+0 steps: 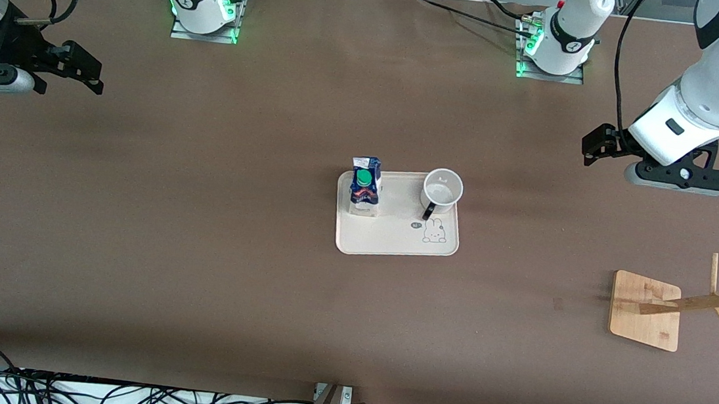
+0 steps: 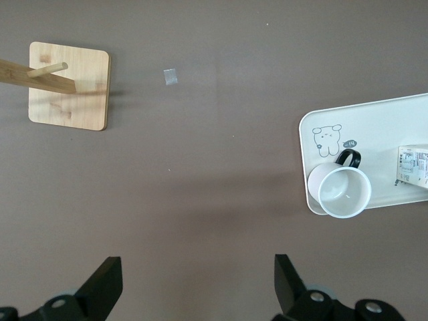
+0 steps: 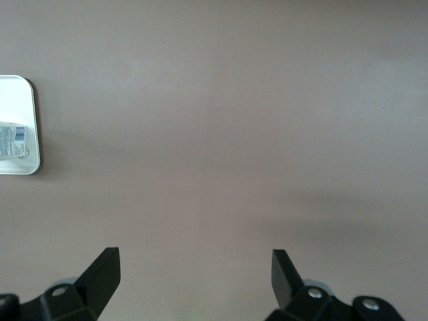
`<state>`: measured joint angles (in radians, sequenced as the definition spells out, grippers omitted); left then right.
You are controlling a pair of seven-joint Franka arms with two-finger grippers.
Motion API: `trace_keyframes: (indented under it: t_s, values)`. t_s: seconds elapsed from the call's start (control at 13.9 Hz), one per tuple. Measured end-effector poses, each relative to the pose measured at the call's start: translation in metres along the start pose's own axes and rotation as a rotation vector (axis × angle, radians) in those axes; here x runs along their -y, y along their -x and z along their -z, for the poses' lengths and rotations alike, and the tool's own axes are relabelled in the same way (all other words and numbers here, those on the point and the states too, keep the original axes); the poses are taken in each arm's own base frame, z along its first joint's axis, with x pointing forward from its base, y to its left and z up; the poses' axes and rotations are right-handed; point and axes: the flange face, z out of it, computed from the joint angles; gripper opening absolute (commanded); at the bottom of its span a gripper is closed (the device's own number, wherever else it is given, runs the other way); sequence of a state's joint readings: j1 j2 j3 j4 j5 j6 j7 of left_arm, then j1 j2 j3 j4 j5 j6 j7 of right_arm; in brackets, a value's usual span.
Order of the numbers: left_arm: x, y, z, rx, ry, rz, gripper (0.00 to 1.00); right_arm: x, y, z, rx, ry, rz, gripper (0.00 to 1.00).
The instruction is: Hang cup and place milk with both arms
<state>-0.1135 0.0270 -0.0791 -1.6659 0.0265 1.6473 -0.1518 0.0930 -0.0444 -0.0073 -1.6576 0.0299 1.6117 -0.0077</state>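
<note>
The white cup [image 1: 442,189] with a black handle stands upright on a cream tray [image 1: 389,238] at mid-table. It also shows in the left wrist view [image 2: 344,191]. The milk carton [image 1: 365,186] with a green cap stands on the same tray, toward the right arm's end; its edge shows in both wrist views [image 2: 414,167] [image 3: 13,142]. My left gripper [image 1: 592,147] [image 2: 197,277] is open and empty, up over bare table at the left arm's end. My right gripper [image 1: 85,70] [image 3: 195,274] is open and empty over bare table at the right arm's end.
A wooden cup rack [image 1: 646,310] with an upright post and pegs stands near the left arm's end, nearer the front camera than the tray; it shows in the left wrist view [image 2: 69,95]. A small grey patch [image 2: 171,77] lies on the brown table [image 1: 197,246]. Cables run along the table's near edge.
</note>
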Motion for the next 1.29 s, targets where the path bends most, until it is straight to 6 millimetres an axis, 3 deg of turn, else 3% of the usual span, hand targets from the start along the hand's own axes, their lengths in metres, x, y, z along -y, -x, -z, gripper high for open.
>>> trace_keyframes:
  t_s: [0.29, 0.5, 0.65, 0.93, 1.29]
  values:
    - [0.0, 0.0, 0.0, 0.0, 0.0, 0.0, 1.0, 0.004, 0.0, 0.012, -0.019, 0.0, 0.01, 1.0]
    - [0.0, 0.0, 0.0, -0.001, 0.0, 0.0, 1.0, 0.01, -0.002, -0.016, 0.101, 0.0, 0.021, 1.0]
    - [0.0, 0.0, 0.0, -0.001, 0.0, 0.0, 1.0, 0.026, -0.006, -0.031, 0.143, -0.002, 0.049, 1.0]
    - [0.0, 0.0, 0.001, -0.001, 0.0, 0.0, 1.0, 0.103, -0.015, -0.06, 0.163, -0.045, 0.041, 1.0]
    - [0.0, 0.0, 0.001, -0.001, 0.0, 0.0, 1.0, 0.235, -0.034, -0.13, 0.102, -0.039, -0.101, 1.0]
